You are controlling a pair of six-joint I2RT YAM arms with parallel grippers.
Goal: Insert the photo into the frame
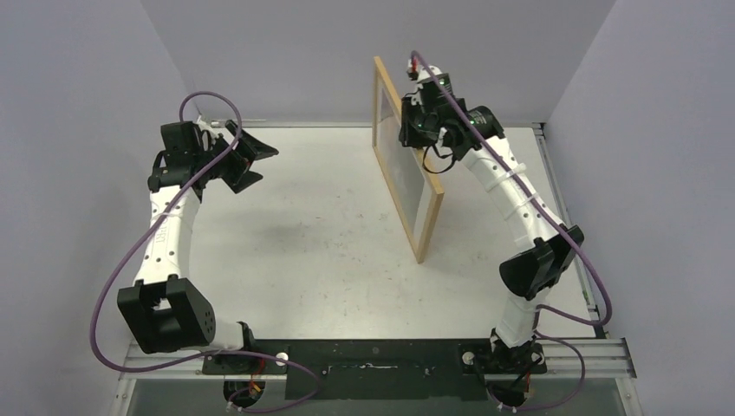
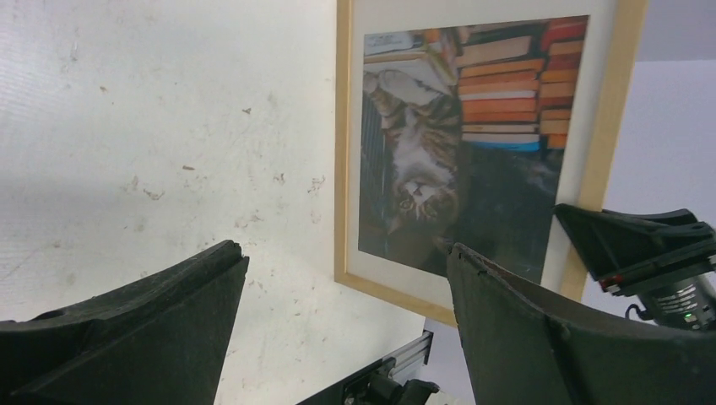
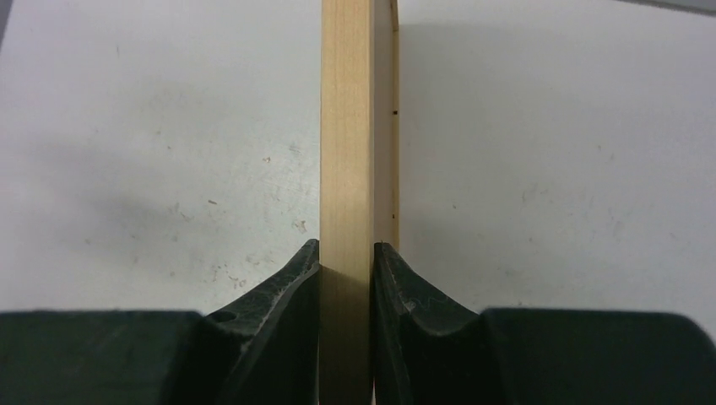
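The light-wood frame [image 1: 426,227] stands upright on one edge on the white table, right of centre. My right gripper [image 1: 414,121] is shut on its upper far rail; in the right wrist view both fingers press the wooden edge [image 3: 346,126] between them [image 3: 347,249]. In the left wrist view the cat photo [image 2: 473,143] sits inside the frame [image 2: 344,169], upside down behind a white mat [image 2: 397,268]. My left gripper [image 1: 264,165] is open and empty at the back left, facing the frame's front from a distance [image 2: 344,251].
Purple-grey walls close in the table at the back and on both sides. A black and aluminium rail [image 1: 373,357] carrying the arm bases runs along the near edge. The right arm [image 1: 520,199] arches over the table's right side.
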